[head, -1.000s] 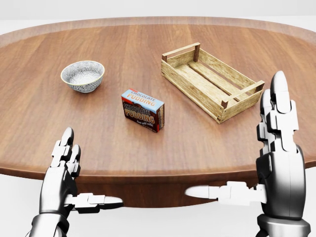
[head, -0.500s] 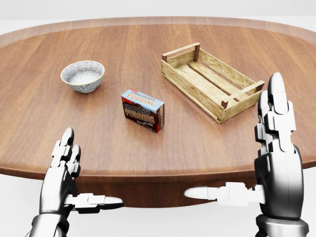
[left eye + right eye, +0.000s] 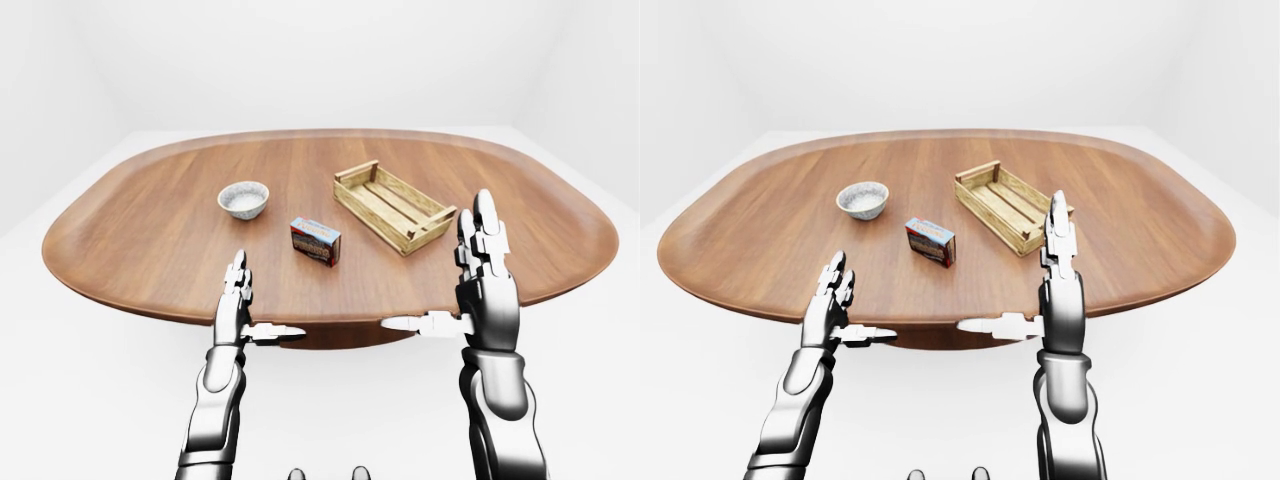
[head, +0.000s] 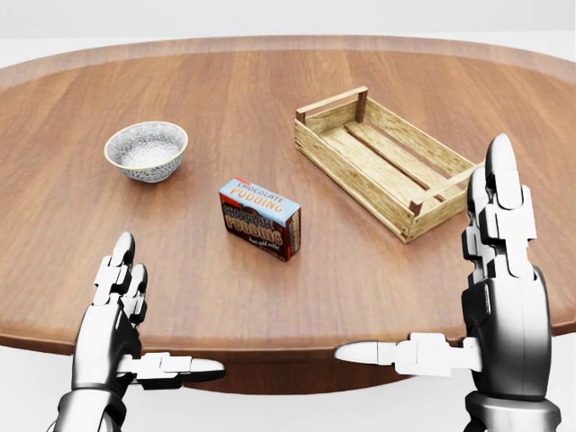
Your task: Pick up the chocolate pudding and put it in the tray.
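While both hands hang short of the wooden table [image 4: 81, 234], nothing on it is touched. Farthest left in the head view, the left hand [image 4: 115, 317] stands just below the table's near edge, its fingers [image 4: 121, 270] pointing up and its thumb stuck out sideways toward the middle, spread wide with nothing between them. Up and a little right of it, a small patterned bowl [image 4: 146, 150] sits upright on the left part of the table, well in from the edge. Next comes the chocolate pudding [image 4: 259, 219], a small box lying on the wood near the middle of the table, its blue lid facing up and its lettered long side turned toward the near edge; it is apart from the bowl and apart from the wooden tray [image 4: 382, 162], and neither hand reaches it. That tray, a slatted crate, lies at an angle on the right half of the table, one short end toward the far edge and the other toward the near right edge, and it holds nothing. Farthest right, the right hand [image 4: 499, 297] rises higher than the left, fingers straight up and overlapping the tray's near corner in the view, thumb stretched out leftward below the table's edge, likewise spread and gripping nothing
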Controlling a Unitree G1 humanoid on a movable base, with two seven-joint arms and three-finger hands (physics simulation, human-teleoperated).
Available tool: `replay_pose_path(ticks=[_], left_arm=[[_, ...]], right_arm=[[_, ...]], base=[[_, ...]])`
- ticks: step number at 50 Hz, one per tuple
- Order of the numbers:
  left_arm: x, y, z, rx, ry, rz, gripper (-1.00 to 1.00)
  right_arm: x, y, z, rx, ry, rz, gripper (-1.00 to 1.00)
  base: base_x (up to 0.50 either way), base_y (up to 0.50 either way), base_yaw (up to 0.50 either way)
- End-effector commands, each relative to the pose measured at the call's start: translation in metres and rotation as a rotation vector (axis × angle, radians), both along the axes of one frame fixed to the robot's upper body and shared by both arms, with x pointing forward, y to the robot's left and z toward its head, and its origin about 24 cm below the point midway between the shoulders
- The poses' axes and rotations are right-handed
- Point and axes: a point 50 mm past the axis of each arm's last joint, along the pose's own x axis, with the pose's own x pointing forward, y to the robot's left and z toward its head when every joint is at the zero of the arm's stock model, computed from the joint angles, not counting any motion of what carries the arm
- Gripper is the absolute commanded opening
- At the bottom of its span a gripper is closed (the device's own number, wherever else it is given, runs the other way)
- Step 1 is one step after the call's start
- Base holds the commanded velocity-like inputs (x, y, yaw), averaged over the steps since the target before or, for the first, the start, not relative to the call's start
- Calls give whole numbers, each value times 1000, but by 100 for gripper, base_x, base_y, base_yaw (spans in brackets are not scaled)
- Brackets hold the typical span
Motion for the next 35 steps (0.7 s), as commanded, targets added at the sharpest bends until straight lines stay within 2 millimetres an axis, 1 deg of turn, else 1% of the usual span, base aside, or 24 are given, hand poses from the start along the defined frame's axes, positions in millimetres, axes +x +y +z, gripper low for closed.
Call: replay_pose_path(ticks=[1,35], left_arm=[[0,0,0,0,0,0,100],[0,-1,1,2,-10,-7,100]], right_arm=[[0,0,-1,2,3,1,100],[1,1,-3,7,18,10,100]], base=[[24,0,0],[24,0,0]])
